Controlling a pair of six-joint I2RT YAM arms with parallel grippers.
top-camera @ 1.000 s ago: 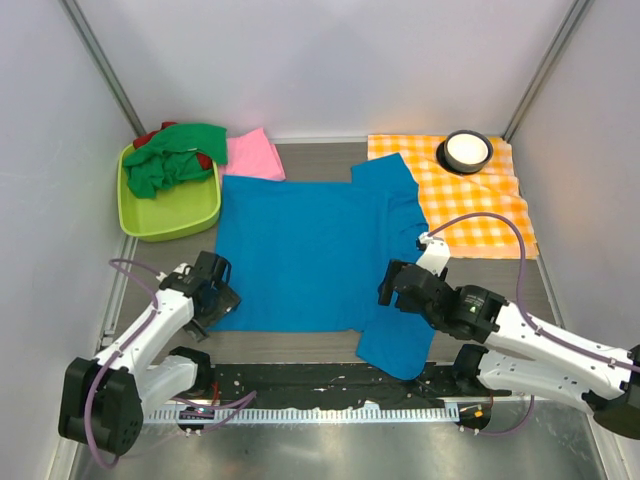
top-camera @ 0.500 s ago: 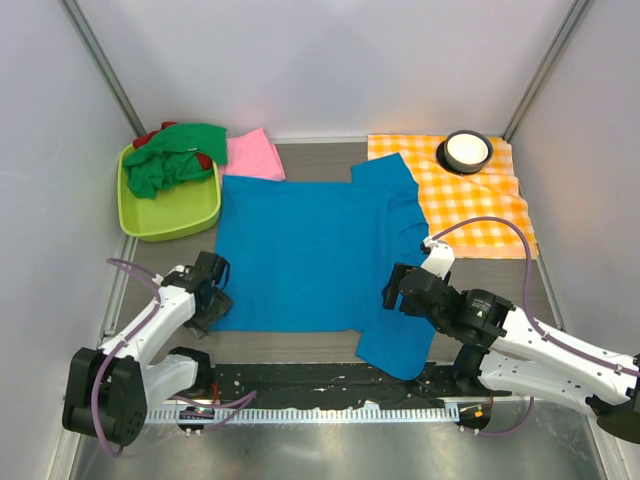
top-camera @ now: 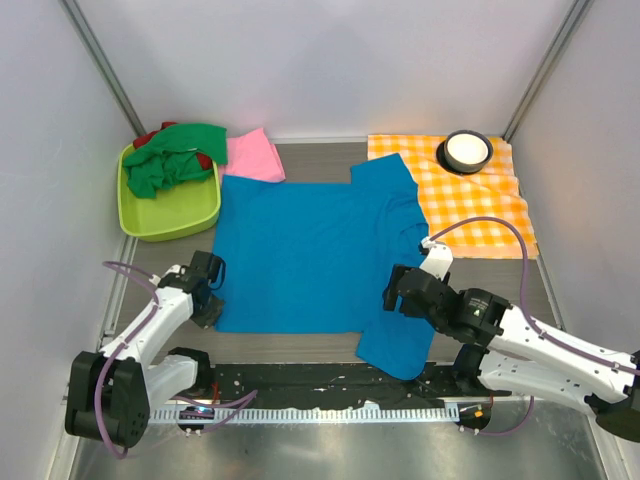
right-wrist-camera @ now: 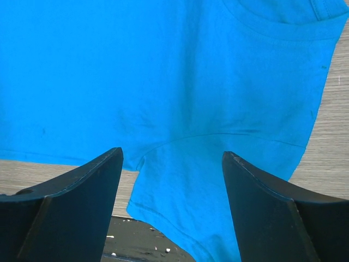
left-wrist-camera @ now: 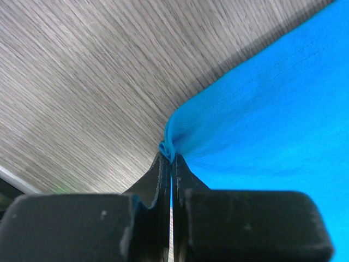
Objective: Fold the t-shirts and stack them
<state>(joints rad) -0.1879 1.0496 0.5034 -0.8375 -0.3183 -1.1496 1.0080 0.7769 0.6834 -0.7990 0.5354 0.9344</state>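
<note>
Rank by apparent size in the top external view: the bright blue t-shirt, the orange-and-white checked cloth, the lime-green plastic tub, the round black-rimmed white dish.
Largest to smallest:
1. bright blue t-shirt
2. orange-and-white checked cloth
3. lime-green plastic tub
4. round black-rimmed white dish

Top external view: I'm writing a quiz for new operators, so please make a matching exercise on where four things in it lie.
Things:
1. blue t-shirt
2. green t-shirt
3. pink t-shirt
4. round dish

Places:
A. in the lime bin
B. on the checked cloth
C. spread flat mid-table
D. on the table just right of the bin

Pairs: 1-C, 2-A, 3-D, 4-B
</note>
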